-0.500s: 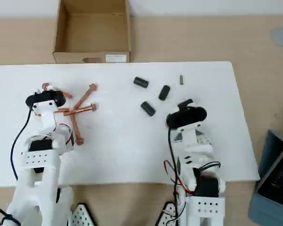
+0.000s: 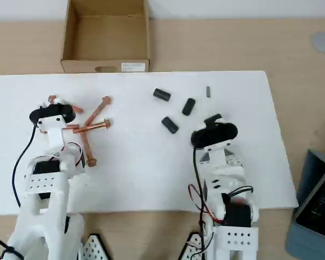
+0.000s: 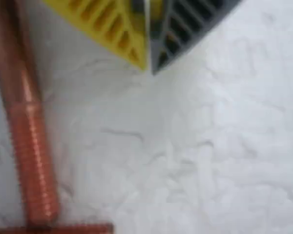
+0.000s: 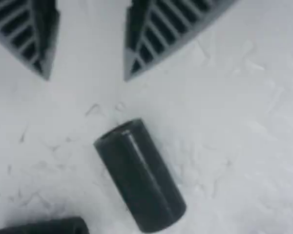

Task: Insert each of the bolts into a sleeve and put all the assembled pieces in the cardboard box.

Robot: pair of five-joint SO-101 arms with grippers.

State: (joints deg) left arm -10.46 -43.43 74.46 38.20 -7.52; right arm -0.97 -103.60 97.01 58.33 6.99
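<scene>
Bolts (image 2: 89, 127): loose, bench's left side, none sleeved. Sleeves (image 2: 188, 106): loose, right of centre. Box (image 2: 105, 66): far edge, empty (nothing assembled yet). Left fingers (image 3: 112, 24): closed on nothing, beside a bolt. Right fingers (image 4: 161, 29): open above a sleeve.

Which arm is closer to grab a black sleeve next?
Right. The right claw hangs open just beside a black sleeve, while the left claw sits shut by a copper bolt.
</scene>
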